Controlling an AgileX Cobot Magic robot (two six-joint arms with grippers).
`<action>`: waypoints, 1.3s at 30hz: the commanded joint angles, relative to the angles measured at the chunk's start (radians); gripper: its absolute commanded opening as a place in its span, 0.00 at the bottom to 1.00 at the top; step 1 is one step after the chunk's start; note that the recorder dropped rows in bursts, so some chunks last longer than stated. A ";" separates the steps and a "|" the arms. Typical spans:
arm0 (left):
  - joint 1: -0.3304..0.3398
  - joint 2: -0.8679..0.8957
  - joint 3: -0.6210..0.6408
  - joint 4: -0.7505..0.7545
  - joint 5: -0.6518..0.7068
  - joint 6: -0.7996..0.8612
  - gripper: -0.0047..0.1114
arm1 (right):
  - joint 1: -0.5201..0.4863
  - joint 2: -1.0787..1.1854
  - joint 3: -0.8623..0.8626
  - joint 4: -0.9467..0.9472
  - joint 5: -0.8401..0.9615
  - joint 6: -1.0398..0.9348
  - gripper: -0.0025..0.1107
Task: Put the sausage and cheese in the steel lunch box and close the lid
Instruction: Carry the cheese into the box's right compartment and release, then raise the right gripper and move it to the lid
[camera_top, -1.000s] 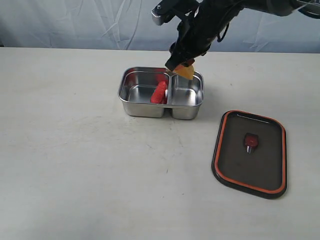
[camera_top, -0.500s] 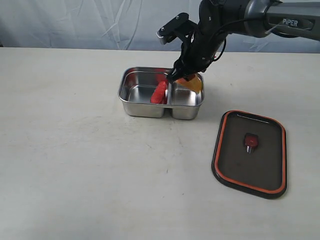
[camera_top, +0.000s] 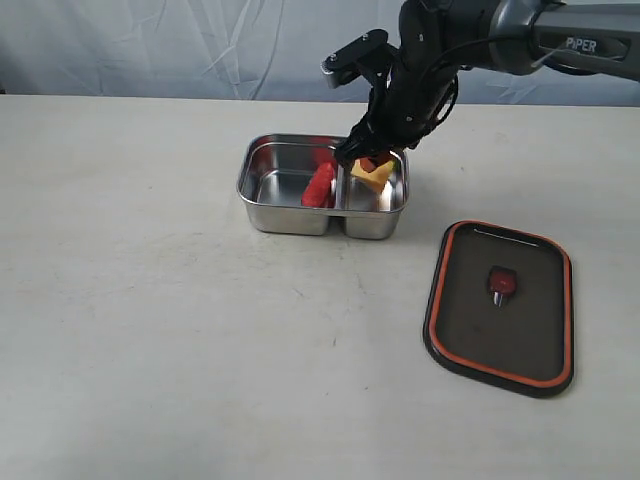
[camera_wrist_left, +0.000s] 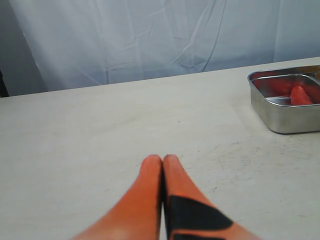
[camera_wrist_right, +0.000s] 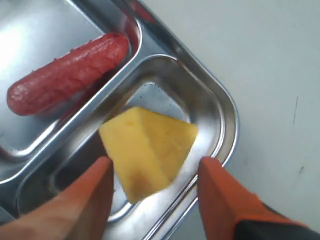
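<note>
The steel lunch box (camera_top: 262, 212) stands at the table's middle back. The red sausage (camera_top: 318, 186) lies in its left compartment, also seen in the right wrist view (camera_wrist_right: 65, 72) and the left wrist view (camera_wrist_left: 299, 95). The yellow cheese (camera_top: 373, 174) sits in the right compartment, free of both fingers (camera_wrist_right: 150, 150). My right gripper (camera_top: 368, 158) hovers just above it, open, its fingertips (camera_wrist_right: 214, 172) wide apart on either side of the wedge. The dark lid (camera_top: 500, 306) lies orange rim up on the table to the box's right. My left gripper (camera_wrist_left: 162, 160) is shut and empty, high over the table.
A pale cloth backdrop (camera_top: 200, 45) runs along the table's far edge. Bare table surface (camera_top: 200, 340) stretches across the front and left.
The right gripper came down over the right compartment and opened; the cheese has left its fingers and now rests in the box. The left gripper has not moved.
</note>
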 joint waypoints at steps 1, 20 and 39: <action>-0.005 -0.004 0.002 0.000 -0.015 -0.001 0.04 | -0.005 -0.032 0.000 0.023 0.007 0.014 0.47; -0.005 -0.004 0.002 0.000 -0.015 -0.001 0.04 | -0.005 -0.321 0.042 0.130 0.426 0.016 0.14; -0.005 -0.004 0.002 0.000 -0.015 -0.001 0.04 | -0.005 -0.923 1.054 0.156 0.026 0.089 0.11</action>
